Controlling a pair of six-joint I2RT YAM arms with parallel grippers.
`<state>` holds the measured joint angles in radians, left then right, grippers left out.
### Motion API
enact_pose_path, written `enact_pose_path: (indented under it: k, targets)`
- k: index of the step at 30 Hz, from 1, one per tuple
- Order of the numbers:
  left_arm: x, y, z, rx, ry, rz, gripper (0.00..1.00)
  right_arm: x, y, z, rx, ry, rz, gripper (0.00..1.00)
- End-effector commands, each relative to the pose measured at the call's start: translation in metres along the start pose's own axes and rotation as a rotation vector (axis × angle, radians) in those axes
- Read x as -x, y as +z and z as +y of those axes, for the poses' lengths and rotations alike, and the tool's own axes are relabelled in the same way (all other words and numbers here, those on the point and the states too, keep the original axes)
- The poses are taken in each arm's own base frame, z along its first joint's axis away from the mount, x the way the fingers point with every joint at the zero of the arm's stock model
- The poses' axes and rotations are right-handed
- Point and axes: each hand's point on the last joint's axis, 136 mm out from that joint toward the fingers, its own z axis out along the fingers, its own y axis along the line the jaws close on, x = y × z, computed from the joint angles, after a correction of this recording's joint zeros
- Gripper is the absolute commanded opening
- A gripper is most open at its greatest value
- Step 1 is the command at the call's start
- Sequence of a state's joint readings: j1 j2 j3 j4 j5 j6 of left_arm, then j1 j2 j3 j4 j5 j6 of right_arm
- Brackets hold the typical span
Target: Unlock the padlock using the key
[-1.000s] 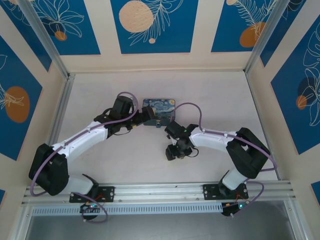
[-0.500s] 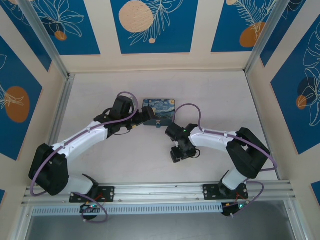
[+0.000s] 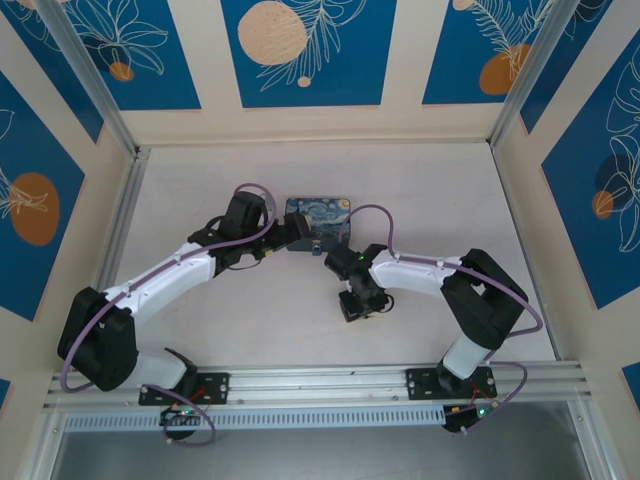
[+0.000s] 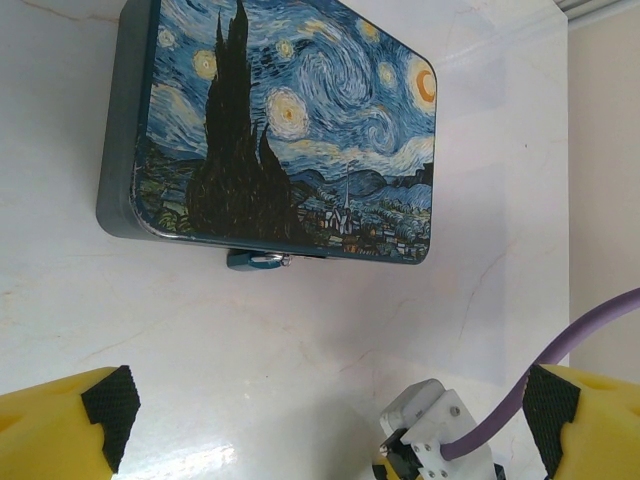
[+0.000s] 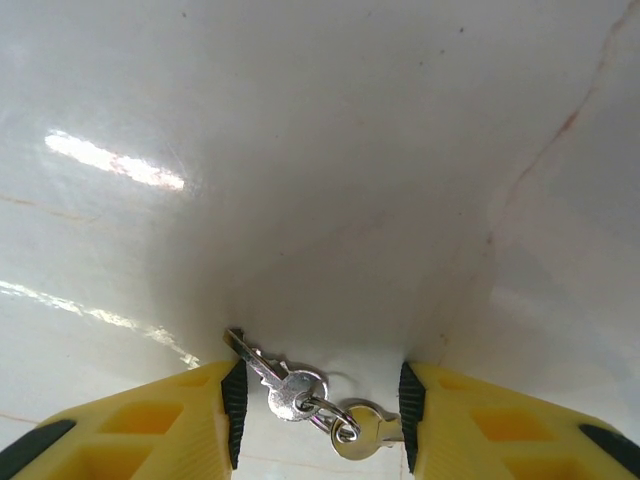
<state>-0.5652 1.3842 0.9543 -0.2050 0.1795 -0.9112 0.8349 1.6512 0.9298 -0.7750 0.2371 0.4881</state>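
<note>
Right wrist: right gripper point(image 5: 320, 400), jaws apart, straddles the key point(image 5: 268, 372) lying flat on the counter point(image 5: 300, 150). Pickup step; next calls for a clean pinch and lift. Left gripper point(image 4: 328, 400), jaws wide apart, faces the padlock point(image 4: 258, 261) at the tin point(image 4: 290, 120) edge.

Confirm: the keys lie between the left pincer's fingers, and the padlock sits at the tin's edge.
Wrong arm. The right wrist view shows the keys between the fingers of the right pincer; the padlock does sit at the edge of the tin.
</note>
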Motion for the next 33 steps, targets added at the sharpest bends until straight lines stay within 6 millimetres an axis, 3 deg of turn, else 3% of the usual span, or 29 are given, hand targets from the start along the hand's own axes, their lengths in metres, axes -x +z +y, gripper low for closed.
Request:
enact_pose_path:
  k: [1,16,28,33]
  targets:
    - [0.004,-0.002,-0.010,-0.025,0.007,-0.010,1.00,-0.005,-0.004,0.002,-0.007,-0.013,0.015,0.45]
    - [0.005,-0.001,-0.011,-0.028,0.002,-0.011,1.00,-0.016,0.002,-0.003,-0.020,0.001,0.032,0.35]
    - [0.005,-0.002,-0.011,-0.027,0.003,-0.012,1.00,-0.013,0.005,0.000,-0.018,0.010,0.043,0.01]
    - [0.004,-0.003,-0.011,-0.027,0.006,-0.011,1.00,-0.008,-0.007,0.001,0.000,0.020,0.009,0.00]
